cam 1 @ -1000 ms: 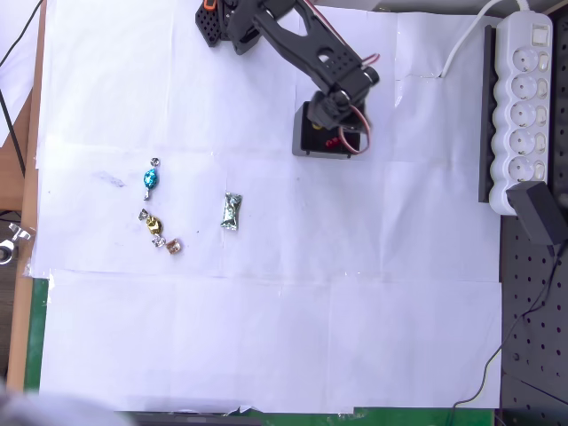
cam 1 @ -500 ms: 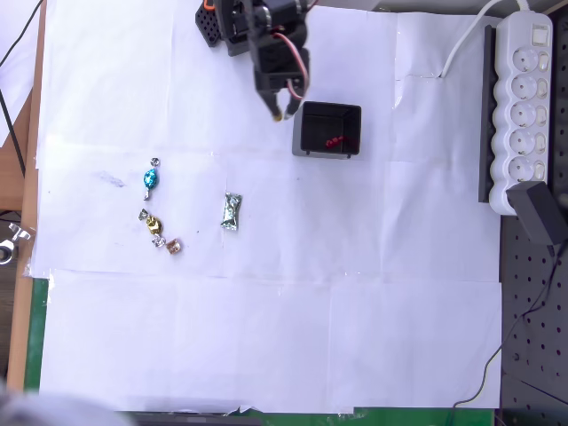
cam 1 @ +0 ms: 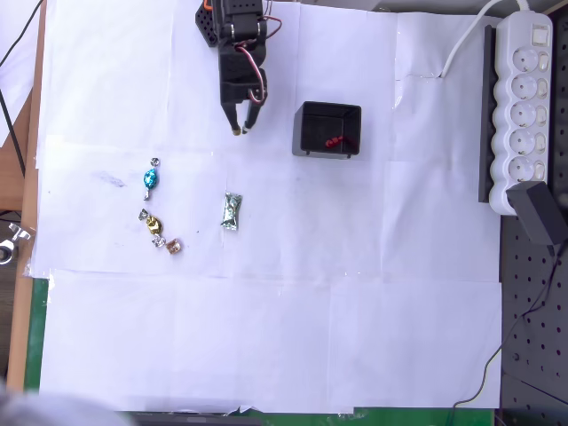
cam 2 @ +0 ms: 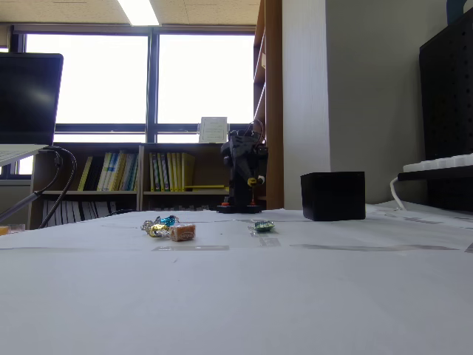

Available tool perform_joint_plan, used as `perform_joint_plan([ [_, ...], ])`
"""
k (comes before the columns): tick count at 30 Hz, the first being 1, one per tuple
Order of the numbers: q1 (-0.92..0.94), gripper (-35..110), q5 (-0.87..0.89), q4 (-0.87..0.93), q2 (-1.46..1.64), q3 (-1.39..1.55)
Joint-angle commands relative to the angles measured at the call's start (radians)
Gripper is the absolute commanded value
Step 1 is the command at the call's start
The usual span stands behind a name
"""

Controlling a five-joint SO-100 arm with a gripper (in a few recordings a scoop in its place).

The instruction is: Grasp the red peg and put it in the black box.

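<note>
The red peg (cam 1: 334,142) lies inside the black box (cam 1: 299,131), toward its right side, in the overhead view. In the fixed view the black box (cam 2: 332,196) stands on the white table to the right of the arm (cam 2: 242,176), and its walls hide the peg. My gripper (cam 1: 241,127) hangs to the left of the box, clear of it, fingers pointing toward the table's front. It is open with nothing between the fingers.
Several wrapped candies lie at the left: a blue one (cam 1: 149,179), a gold one (cam 1: 153,222), a pinkish one (cam 1: 174,247) and a silver-green one (cam 1: 232,212). A white power strip (cam 1: 524,98) runs along the right edge.
The arm has swung left from over the black box and folded back toward its base. The red peg stays in the box.
</note>
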Motion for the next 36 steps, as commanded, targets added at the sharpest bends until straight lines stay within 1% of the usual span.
perform_joint_plan([
  [1, 0.018, 0, -0.043, 0.038, -0.106, -0.104],
  [5, 0.015, 0, -0.005, 0.207, -0.153, -0.104],
  [9, 0.000, 0, 0.025, 0.451, -0.232, -0.104],
  [14, 0.009, 0, 0.005, 0.661, -0.241, -0.104],
  [19, 0.012, 0, 0.031, 0.678, -0.241, -0.104],
  [36, 0.011, 0, 0.032, 0.678, -0.241, -0.104],
])
